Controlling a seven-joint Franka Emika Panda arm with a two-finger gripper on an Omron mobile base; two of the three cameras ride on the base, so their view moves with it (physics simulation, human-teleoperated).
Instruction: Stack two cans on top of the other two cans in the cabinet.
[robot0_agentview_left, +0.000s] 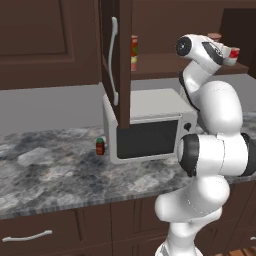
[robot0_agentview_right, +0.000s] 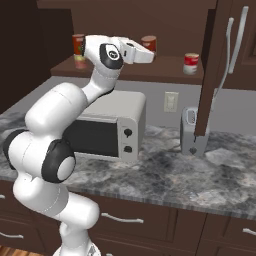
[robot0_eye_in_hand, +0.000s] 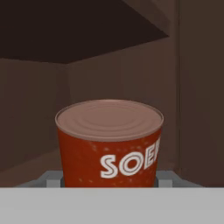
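The dark brown cabinet (robot0_agentview_left: 117, 60) stands open, its shelf (robot0_agentview_right: 165, 67) bare in the middle. My gripper (robot0_agentview_right: 149, 51) reaches in and is shut on a red-orange can (robot0_agentview_right: 148, 43) with a pale top, held a little above the shelf. In the hand view this can (robot0_eye_in_hand: 109, 144) sits between my fingertips (robot0_eye_in_hand: 52, 178). At the shelf's left end another red-orange can (robot0_agentview_right: 78, 44) stands on the yellow-and-red can (robot0_agentview_right: 79, 62). The red can with a white band (robot0_agentview_right: 191, 62) stands alone to the right of my gripper. From the left base view I see the stack (robot0_agentview_left: 134, 52), the banded can (robot0_agentview_left: 233, 54) and the held can's top (robot0_agentview_left: 215, 36).
A microwave (robot0_agentview_left: 150, 125) sits on the grey stone counter (robot0_agentview_left: 50, 170) under the cabinet. A small red green-capped bottle (robot0_agentview_left: 100, 146) stands at its left. A toaster (robot0_agentview_right: 190, 132) is at its right. The open cabinet door (robot0_agentview_right: 215, 65) hangs out over the counter.
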